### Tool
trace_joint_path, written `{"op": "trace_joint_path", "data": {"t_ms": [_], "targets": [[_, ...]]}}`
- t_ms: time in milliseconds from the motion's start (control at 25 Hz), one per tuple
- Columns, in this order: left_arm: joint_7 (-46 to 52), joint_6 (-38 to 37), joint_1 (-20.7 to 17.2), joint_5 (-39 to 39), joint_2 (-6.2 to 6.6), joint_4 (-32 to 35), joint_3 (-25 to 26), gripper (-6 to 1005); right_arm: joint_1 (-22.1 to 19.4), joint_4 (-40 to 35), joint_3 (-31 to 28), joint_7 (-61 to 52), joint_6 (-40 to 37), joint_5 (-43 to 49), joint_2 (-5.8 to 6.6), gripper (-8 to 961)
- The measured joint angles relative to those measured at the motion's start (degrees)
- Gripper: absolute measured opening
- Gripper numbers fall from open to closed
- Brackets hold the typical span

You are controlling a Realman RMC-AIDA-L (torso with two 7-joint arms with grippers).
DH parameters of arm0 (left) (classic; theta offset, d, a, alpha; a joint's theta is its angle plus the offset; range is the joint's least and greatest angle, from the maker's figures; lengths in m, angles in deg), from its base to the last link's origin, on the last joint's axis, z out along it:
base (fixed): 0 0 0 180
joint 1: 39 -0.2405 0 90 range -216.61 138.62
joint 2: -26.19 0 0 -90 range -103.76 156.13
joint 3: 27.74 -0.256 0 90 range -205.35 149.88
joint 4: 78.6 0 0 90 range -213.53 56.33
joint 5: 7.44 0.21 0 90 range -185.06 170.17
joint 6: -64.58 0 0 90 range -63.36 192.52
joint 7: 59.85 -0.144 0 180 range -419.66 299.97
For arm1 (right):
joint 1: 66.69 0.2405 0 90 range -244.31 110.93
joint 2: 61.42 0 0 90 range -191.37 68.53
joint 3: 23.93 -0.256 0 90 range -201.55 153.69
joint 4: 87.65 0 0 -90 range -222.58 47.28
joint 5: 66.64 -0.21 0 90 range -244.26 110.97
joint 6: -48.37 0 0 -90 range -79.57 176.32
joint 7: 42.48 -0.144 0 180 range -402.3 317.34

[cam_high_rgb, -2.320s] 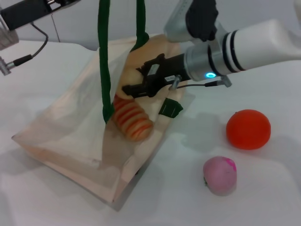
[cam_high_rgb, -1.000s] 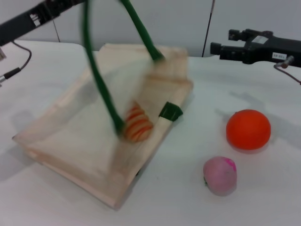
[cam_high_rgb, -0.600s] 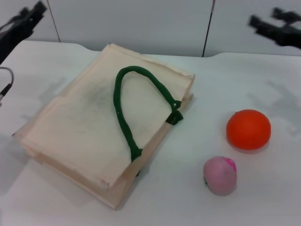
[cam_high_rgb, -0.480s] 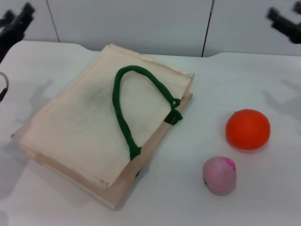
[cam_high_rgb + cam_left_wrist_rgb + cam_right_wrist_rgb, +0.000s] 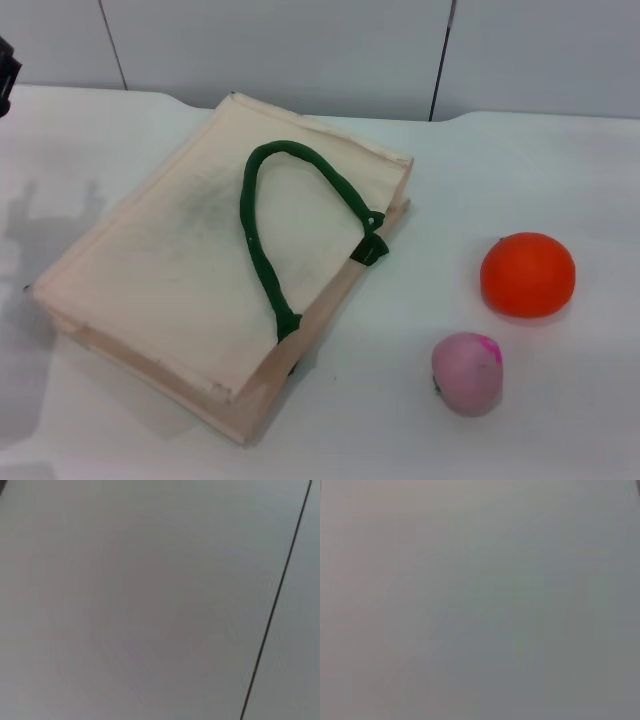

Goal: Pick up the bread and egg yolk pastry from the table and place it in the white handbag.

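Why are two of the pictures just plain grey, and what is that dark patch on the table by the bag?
Left wrist view: only a flat grey wall with one thin dark seam, nothing else. Right wrist view: plain grey, nothing to make out. Head view: sharp and evenly lit; soft grey shadows lie on the table left of the white handbag.

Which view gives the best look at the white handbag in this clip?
The head view. It shows the whole white handbag lying flat on the table, with its green handle resting on top. The left wrist and right wrist views show only blank grey surface, with no handbag at all.
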Motion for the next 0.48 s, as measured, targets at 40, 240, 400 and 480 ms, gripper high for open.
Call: {"op": "trace_joint_path", "data": {"t_ms": [40,240,400,480], "targets": [[-0.02,-0.01,-0.15,-0.05,0.0,-0.06,0.0,863,-0.11,-0.02,-0.03,-1.0,-0.03,-0.03,0.01,893],[-0.1,-0.24,-0.99,-0.17,0.0,-0.09,0.04,879,-0.77,-0.94,-0.02,-6.32,0.0,-0.07,0.31,892],[-0.01,-1.84,-1.1,-0.2,0.0,-0.18,0.06,877,-0.92,-1.61,0.05,-9.05,0.06,-0.09,0.33,892],[0.06,-2.75,-0.94,-0.22,0.0,-0.43,0.08,877,-0.89,-1.69,-0.13,-9.7,0.14,-0.1,0.33,892]]}}
